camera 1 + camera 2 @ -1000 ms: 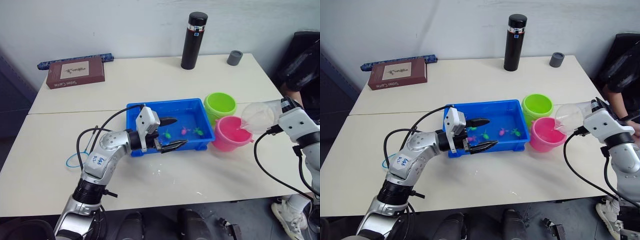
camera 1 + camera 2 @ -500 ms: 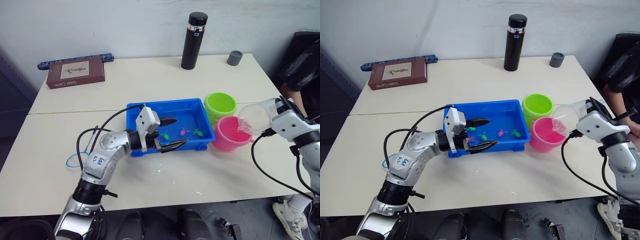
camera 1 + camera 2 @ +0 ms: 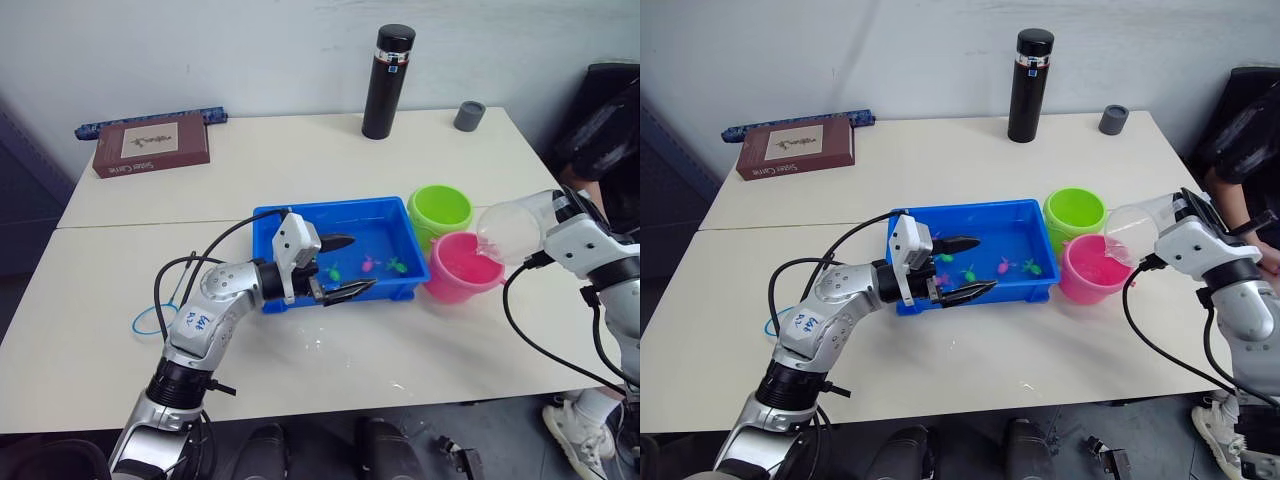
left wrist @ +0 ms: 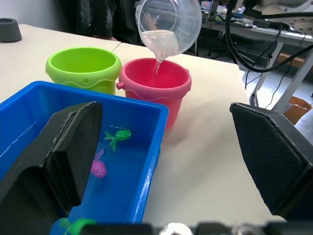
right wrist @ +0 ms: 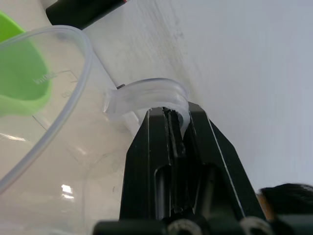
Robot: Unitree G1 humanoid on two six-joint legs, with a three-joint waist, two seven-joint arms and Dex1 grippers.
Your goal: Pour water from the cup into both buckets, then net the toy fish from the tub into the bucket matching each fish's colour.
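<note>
Nearest the table's front edge, the left gripper [image 3: 340,268] hangs with its two black fingers spread wide and nothing between them, one tip over the shallow bright blue rectangular plastic tub [image 3: 275,218], the other just outside the tub's near rim. The tub sits near the middle of the cream table [image 3: 120,340], and tiny plastic toy fish [image 4: 117,136], some green and some pink, lie in its water. A thin blue loop [image 3: 150,320] lies on the table by the left arm.

Off the tub's right end stands the small round pink plastic bucket [image 3: 458,268], touching the lime green plastic bucket [image 3: 440,210] just behind it. The right gripper [image 5: 176,128] is clamped on the handle of the wide clear plastic measuring cup [image 3: 512,232], which is held tipped above the pink bucket's right rim; a thin stream of water falls from its spout into that bucket.

Toward the far edge stand a tall black cylindrical flask [image 3: 388,82] and a small grey cap [image 3: 469,115]. A brown rectangular box [image 3: 150,143] lies at the far left corner, with a long blue patterned strip [image 3: 150,122] behind it.
</note>
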